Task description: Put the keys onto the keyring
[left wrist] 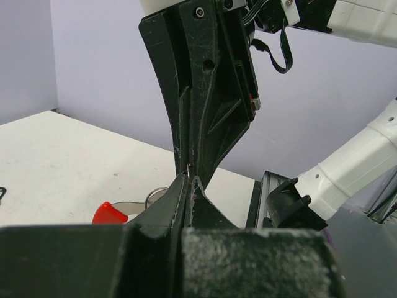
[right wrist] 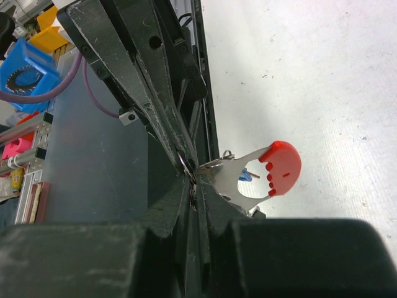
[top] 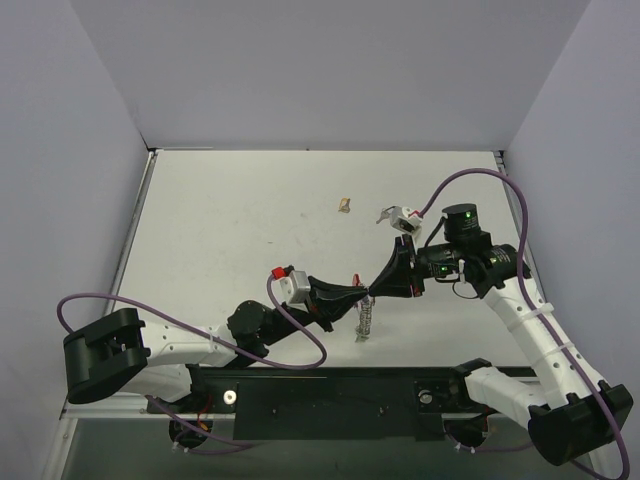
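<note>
Left claw (top: pixel 364 294): shut, tips pinching the thin ring of the keyring (top: pixel 366 322); reaches in from the left, held above the table (top: pixel 250 220).
Right claw (top: pixel 377 291): shut too, tips nipped on the same ring; comes in from the right, so the two claws meet tip to tip.
Contact: in both wrist views the tips touch or nearly touch, with the wire ring (right wrist: pixel 185 162) caught between them.
Keyring position: in the air at the meeting point, over the near middle of the table; the rest of the bunch hangs straight down below the tips.
Keyring parts: a flat silver piece (right wrist: pixel 223 177) with a rounded red end (right wrist: pixel 280 164) juts out sideways from the ring; a bit of blue (right wrist: pixel 246 176) shows through its opening.
Silver bit (top: pixel 384 214): lies on the table farther back, just beside the right wrist camera; too small to tell whether it is a key.
Tan scrap (top: pixel 344 206): on the table left of the silver bit, well apart from the claws.
</note>
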### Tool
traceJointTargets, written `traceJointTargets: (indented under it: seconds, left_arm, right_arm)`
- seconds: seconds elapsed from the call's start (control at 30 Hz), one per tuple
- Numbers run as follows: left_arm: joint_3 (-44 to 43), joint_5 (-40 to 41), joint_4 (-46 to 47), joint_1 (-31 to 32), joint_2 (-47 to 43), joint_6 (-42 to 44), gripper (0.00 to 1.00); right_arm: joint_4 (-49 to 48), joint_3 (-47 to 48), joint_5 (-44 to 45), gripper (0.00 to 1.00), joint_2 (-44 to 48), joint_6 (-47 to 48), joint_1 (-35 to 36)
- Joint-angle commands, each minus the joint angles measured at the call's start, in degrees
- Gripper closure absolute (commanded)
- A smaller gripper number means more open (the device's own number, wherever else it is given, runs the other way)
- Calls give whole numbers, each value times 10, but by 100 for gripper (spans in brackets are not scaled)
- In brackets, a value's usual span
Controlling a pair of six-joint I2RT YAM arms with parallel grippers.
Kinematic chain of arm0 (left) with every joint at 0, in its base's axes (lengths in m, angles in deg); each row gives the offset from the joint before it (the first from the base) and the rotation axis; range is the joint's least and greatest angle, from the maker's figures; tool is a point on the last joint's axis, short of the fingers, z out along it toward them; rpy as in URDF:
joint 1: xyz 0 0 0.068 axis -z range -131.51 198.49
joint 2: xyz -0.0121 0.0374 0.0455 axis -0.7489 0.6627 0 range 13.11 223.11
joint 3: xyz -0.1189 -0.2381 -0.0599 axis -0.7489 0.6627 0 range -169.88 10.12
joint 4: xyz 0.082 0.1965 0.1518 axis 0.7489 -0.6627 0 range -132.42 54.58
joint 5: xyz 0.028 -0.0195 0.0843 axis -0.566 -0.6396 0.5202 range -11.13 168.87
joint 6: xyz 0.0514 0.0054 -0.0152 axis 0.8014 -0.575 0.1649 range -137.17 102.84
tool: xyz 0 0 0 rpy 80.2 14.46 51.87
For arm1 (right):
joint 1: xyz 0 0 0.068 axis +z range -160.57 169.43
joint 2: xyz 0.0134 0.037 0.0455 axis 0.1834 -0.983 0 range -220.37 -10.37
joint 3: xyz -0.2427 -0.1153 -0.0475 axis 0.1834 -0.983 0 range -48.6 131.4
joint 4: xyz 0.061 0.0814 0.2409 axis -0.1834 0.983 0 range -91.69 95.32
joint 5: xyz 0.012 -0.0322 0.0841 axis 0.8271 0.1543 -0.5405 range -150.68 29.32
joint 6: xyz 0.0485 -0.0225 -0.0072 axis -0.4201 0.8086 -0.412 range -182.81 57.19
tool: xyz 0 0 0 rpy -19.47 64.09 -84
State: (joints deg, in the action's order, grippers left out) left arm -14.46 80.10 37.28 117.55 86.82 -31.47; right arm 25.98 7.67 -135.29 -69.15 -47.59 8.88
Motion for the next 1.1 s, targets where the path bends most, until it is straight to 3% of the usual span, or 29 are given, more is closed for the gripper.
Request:
traceJointTargets:
  seconds: [0.0, 0.1, 0.17, 0.23, 0.33, 0.5, 0.57, 0.67, 0.7, 0.9, 0.97, 1.0, 1.07]
  left_arm:
    - [-20, -4, 176, 6, -7, 2, 100]
    - [-20, -5, 183, 6, -1, -1, 100]
    - [-21, -8, 183, 6, 0, -3, 100]
    - [-21, -9, 184, 6, 3, -5, 100]
    - [-21, -9, 186, 6, 6, -5, 100]
    - [-22, -10, 190, 6, 9, -7, 100]
    - [-22, -10, 191, 6, 9, -7, 100]
    - [-23, -10, 193, 6, 10, -9, 100]
    - [-22, -10, 194, 6, 12, -9, 100]
    - [-20, -7, 202, 6, 12, -9, 100]
    - [-20, -8, 202, 6, 11, -10, 100]
    - [-19, -9, 202, 6, 10, -9, 100]
    - [-18, -7, 202, 6, 10, -9, 100]
  right_arm:
    - [-16, -5, -23, 99, 7, 4, -1]
    - [-21, -7, -17, 97, 6, -1, -2]
    - [-24, -10, -15, 84, 6, -1, -2]
    - [-23, -12, -17, 79, 5, 0, -2]
    - [-22, -8, -20, 77, 5, 3, -3]
    - [-21, -9, -25, 78, 3, 5, -2]
    - [-21, -9, -28, 82, 2, 5, -2]
    - [-28, -10, -26, 100, 3, -1, 0]
    - [-28, -11, -25, 100, 2, -2, 0]
    - [-36, -16, -14, 100, 3, -8, 1]
    - [-38, -20, -8, 93, 4, -16, 1]
    - [-38, -20, -8, 85, 5, -14, 2]
    - [-36, -20, -10, 82, 7, -11, 2]
